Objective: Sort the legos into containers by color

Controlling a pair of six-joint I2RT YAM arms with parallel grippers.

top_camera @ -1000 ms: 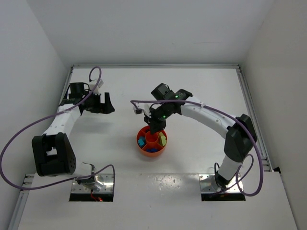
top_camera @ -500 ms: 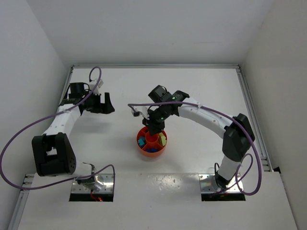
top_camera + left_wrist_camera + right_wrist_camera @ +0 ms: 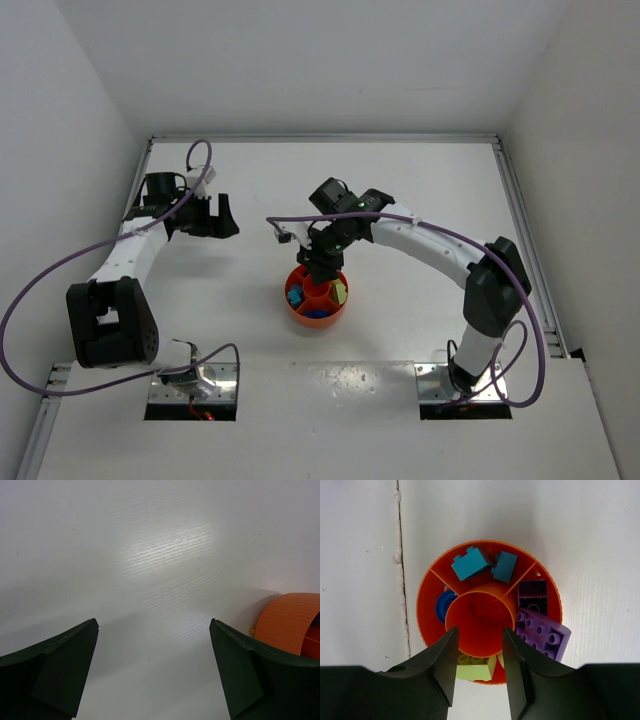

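Hovering directly above the round orange plastic tray [image 3: 485,544], the right gripper [image 3: 480,632] has its two dark fingers partly apart, framing the central round cup [image 3: 480,612], with nothing seen between them. The tray stands on the white table [image 3: 150,540] in front of the arm bases, roughly midway between them. Its wedge sections are loaded by colour: two teal bricks [image 3: 470,564] on the side farthest from the wrist camera, a purple studded plate [image 3: 542,632] lying over a darker purple one on the right, a blue piece [image 3: 442,605] on the left, and a yellow-green brick [image 3: 475,667] nearest the fingers. The cup's interior reads as uniform orange; whether an orange brick lies in it cannot be told. The left gripper [image 3: 153,622] hangs over bare table well to the tray's left, fingers spread wide and empty. Assessment: the step in hand appears to be an opening of the empty right gripper over the cup, with sorting far advanced, as no loose brick is evident on the table from overhead. The next move calls for a straight lift clear of the rim, avoiding the overhanging purple plate.
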